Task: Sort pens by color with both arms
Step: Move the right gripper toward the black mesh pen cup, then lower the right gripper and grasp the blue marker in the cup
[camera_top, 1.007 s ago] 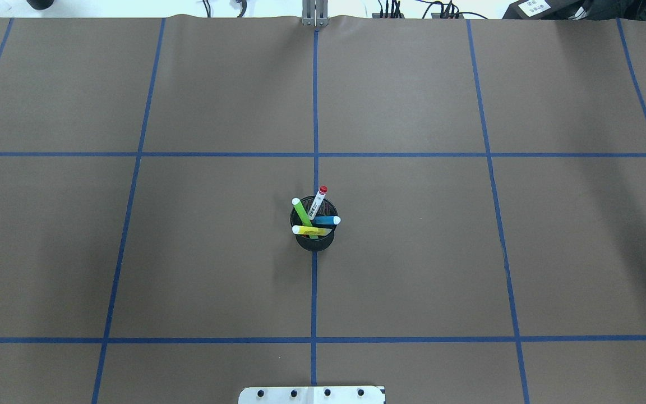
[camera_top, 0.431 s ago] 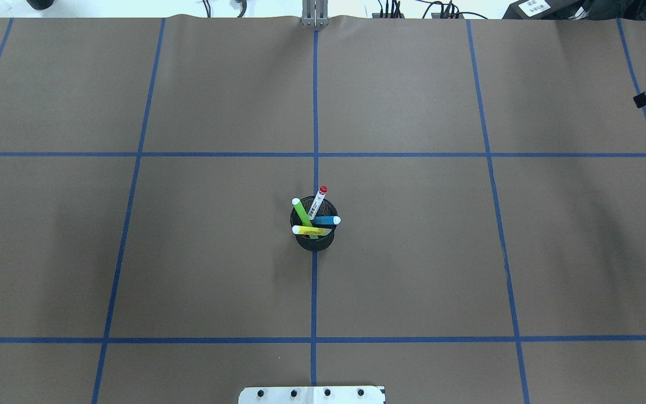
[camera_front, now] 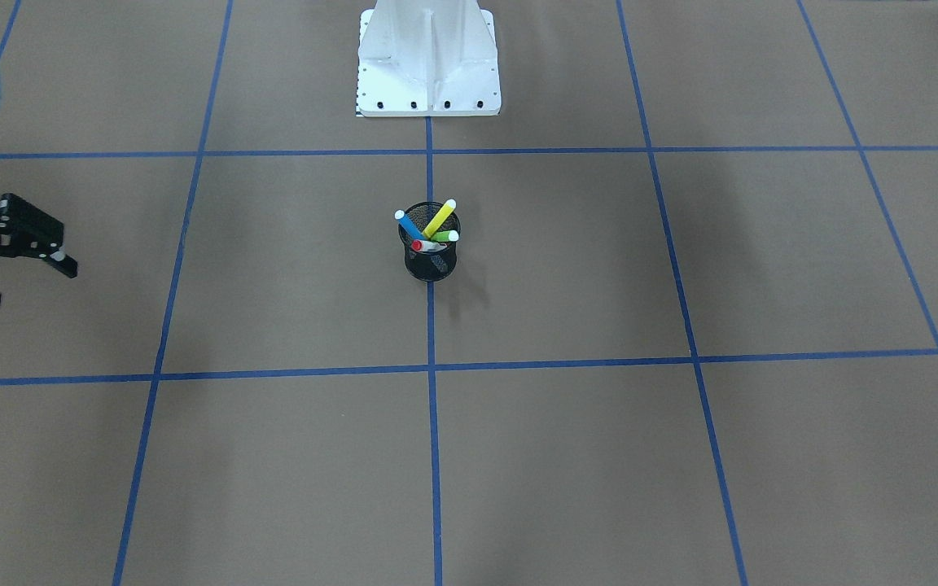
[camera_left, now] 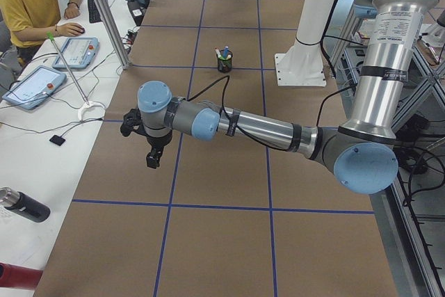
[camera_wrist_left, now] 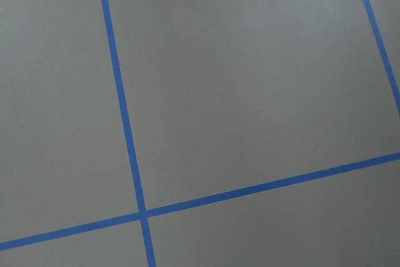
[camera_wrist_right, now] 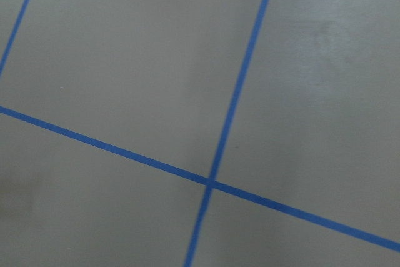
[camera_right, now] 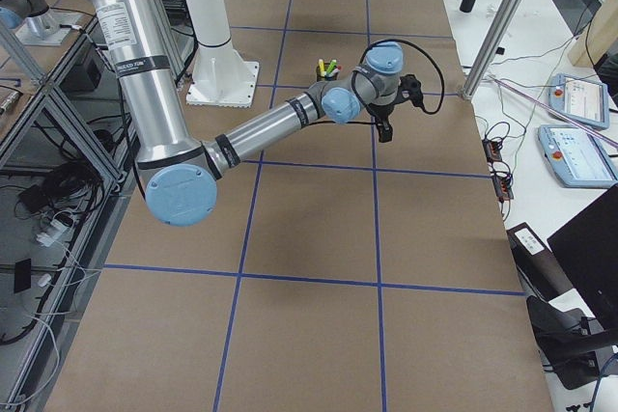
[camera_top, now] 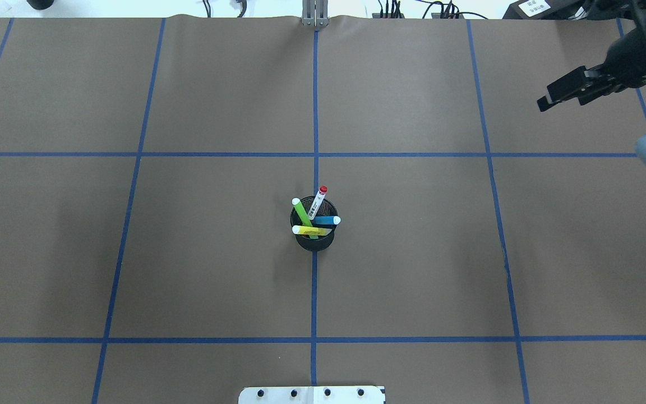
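**Desk.** The desk (camera_top: 413, 252) has a brown cover marked off by a blue tape grid (camera_top: 315, 112). The robot's white base plate (camera_top: 312, 395) sits at the near edge. Cables lie past the far edge.

**Cup.** A black mesh cup (camera_top: 314, 241) stands upright on the centre tape line, between the base plate and the far edge. Brown cover and tape lines surround it on every side.

**Pens.** All four are inside the cup, and their upper ends stick out over its rim.
- The green pen (camera_top: 301, 212) leans away from the robot and to its left.
- The white pen with a red cap (camera_top: 317, 203) leans away from the robot.
- The blue pen (camera_top: 328, 220) points to the robot's right.
- The yellow pen (camera_top: 312, 230) lies across the cup mouth, pale end to the robot's left.

**Right tool.** The right tool (camera_front: 29, 285) is well apart from the cup, to the robot's right and beyond it, nearer the far edge. Its fingers are spread and hold nothing, and it hangs above the desk. Its wrist view shows only cover and crossing tape.

**Left tool.** The left tool (camera_left: 151, 154) shows only in the side view. It points down over the desk, well apart from the cup on the robot's left. I cannot tell whether its fingers are spread or together.

**Beyond the desk.** A seated person (camera_left: 28, 5) is at a side table past the far edge.
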### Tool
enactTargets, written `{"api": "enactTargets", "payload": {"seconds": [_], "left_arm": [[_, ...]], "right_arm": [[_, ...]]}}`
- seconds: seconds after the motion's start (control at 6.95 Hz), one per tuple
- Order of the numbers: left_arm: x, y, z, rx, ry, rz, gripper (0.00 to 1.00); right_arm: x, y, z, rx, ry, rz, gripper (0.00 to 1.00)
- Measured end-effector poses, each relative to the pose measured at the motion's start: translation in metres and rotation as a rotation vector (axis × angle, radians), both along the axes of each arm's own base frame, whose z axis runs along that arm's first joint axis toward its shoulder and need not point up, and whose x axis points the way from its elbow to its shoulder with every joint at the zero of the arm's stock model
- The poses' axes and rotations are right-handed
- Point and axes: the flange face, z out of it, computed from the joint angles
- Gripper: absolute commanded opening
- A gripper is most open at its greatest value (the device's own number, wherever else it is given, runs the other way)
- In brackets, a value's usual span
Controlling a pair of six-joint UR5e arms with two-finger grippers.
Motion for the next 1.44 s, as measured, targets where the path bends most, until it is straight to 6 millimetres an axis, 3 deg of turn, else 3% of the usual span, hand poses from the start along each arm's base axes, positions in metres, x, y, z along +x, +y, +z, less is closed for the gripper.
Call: {"api": "enactTargets", "payload": {"seconds": [0.29, 0.58, 0.72, 1.15, 1.44], "left_arm": [[0.0, 0.0, -0.001, 0.001, 0.001, 0.001, 1.0], [0.0, 0.0, 0.0, 0.0, 0.001, 0.001, 1.0], [0.0, 0.0, 0.0, 0.001, 0.001, 0.001, 1.0], [0.001, 0.0, -0.002, 0.007, 0.001, 0.001, 1.0], [0.001, -0.001, -0.001, 0.018, 0.001, 0.002, 1.0]], "right_arm": [[-0.1, 0.034, -0.053, -0.167, -0.033, 0.011, 0.99], [-0.179, 0.074, -0.082, -0.2, -0.017, 0.008, 0.96], [-0.205, 0.09, -0.09, -0.206, -0.006, 0.004, 0.95], [-0.27, 0.131, -0.132, -0.249, 0.029, 0.014, 0.73], [-0.299, 0.15, -0.149, -0.229, 0.034, 0.015, 0.67]]}}
